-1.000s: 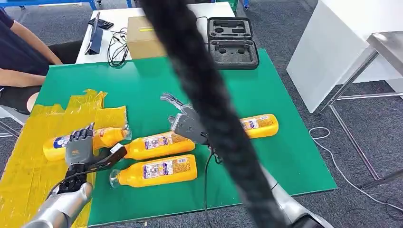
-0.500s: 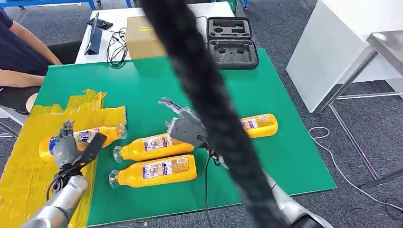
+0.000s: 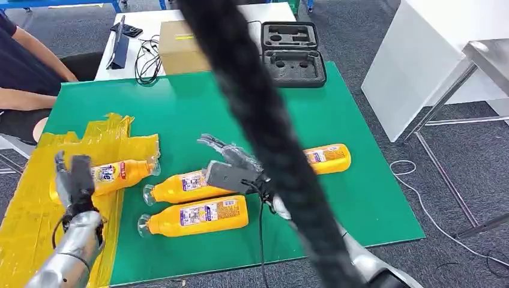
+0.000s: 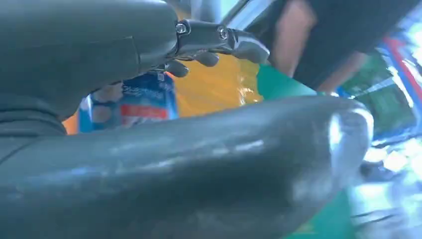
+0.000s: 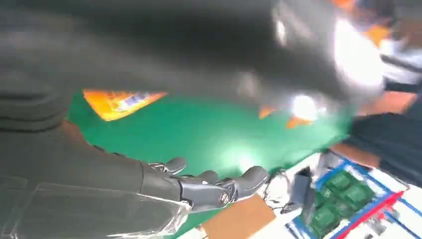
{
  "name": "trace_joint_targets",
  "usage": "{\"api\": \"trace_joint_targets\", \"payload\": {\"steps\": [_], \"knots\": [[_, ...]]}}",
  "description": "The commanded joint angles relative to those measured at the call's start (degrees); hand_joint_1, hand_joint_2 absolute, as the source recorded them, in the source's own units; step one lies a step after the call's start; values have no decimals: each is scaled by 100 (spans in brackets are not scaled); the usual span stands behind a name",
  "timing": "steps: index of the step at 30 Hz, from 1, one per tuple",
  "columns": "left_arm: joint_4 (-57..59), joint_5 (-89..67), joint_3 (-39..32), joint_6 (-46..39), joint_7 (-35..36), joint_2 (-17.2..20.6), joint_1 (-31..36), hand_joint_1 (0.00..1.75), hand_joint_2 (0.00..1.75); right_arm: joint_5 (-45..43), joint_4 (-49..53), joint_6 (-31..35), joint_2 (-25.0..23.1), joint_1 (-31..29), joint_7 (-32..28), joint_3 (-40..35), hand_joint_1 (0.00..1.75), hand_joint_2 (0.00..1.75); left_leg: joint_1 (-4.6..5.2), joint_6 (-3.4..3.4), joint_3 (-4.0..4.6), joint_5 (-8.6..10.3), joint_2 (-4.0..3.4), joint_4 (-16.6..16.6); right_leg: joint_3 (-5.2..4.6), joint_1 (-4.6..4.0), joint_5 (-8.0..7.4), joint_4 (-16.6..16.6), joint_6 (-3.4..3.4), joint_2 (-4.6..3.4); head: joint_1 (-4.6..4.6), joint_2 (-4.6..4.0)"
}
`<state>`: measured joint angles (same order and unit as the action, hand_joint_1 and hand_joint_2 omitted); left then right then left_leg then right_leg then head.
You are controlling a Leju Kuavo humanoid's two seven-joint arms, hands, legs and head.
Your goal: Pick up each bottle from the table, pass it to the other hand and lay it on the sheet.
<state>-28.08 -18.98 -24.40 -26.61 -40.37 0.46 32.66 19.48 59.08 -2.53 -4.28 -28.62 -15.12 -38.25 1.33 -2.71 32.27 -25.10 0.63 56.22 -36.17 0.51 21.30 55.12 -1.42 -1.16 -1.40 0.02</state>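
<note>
My left hand (image 3: 73, 180) has let go and drawn back, fingers apart, leaving one bottle (image 3: 114, 174) lying on the yellow sheet (image 3: 36, 210). My right hand (image 3: 231, 168), empty and spread, has slid over the next bottle (image 3: 180, 187); two more (image 3: 195, 216) (image 3: 327, 158) wait on the green bench (image 3: 360, 204). A dark cable (image 3: 264, 138) blocks my view.

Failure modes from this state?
1. The bottle on the yellow sheet lies with its cap end right at the sheet edge; the left robot hand hovering at its base could nudge it and roll it onto the green mat.
2. The right robot hand, open, sits over the middle bottle, which lies close beside the front bottle; a grasp may bump the neighbour.
3. A dark cable hides much of the head view.
</note>
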Motion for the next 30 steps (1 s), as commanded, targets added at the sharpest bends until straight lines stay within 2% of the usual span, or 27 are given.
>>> {"api": "trace_joint_targets", "payload": {"steps": [1,3,7,9,12,17,21,24,26,30], "knots": [[-3499,3038,786,349,259,-245,-1326,0,0,1377,-458,803,139,209,650,-1057,0,175,-14,26,-35,-17,-27,-5,33,-12,7,-13,5,-13,0,0],[-3974,3368,1149,175,300,-208,-1609,0,0,1828,-450,1015,143,522,1052,-1134,0,175,-15,23,-31,-16,-12,-6,32,-12,12,-14,3,3,0,0],[-4346,3442,1442,-2,224,-201,-1963,0,0,2617,-612,1479,50,868,1629,-1319,0,175,-22,26,-39,-24,4,-3,42,-25,29,-10,10,17,0,0],[-4308,3532,1507,14,280,-189,-1991,0,0,3044,-574,1829,71,1054,1939,-1389,0,175,-13,18,-10,-13,1,-6,11,-15,17,-9,13,4,0,0],[-4043,3620,1576,58,286,-155,-1852,0,0,3331,-274,2026,118,1390,2135,-1308,0,175,-18,31,-26,-25,9,-3,30,-19,30,-6,15,20,2,0],[-3872,3673,1631,69,232,-166,-1715,0,0,3467,-7,2037,132,1738,2127,-1082,0,175,-16,32,-13,-23,21,1,20,-18,29,-4,17,29,2,0],[-3866,3677,1633,66,231,-162,-1695,0,0,3473,33,2028,113,1748,2126,-1057,0,175,-11,25,5,-17,7,0,-3,-12,18,-4,16,12,2,0],[-3841,3678,1642,82,218,-162,-1657,0,0,3601,291,2245,69,1875,1919,-898,0,175,-21,41,-20,-32,9,8,25,-22,33,1,19,25,0,0],[-3836,3671,1651,91,215,-169,-1652,0,0,3660,523,2457,79,1981,1808,-835,0,175,-13,27,1,-18,9,2,-1,-14,21,-2,16,18,2,0],[-3731,3679,1696,166,218,-163,-1589,0,0,3684,679,2408,117,2100,1735,-826,0,175,-16,27,0,-19,8,1,1,-14,21,-4,15,17,0,0]]}}
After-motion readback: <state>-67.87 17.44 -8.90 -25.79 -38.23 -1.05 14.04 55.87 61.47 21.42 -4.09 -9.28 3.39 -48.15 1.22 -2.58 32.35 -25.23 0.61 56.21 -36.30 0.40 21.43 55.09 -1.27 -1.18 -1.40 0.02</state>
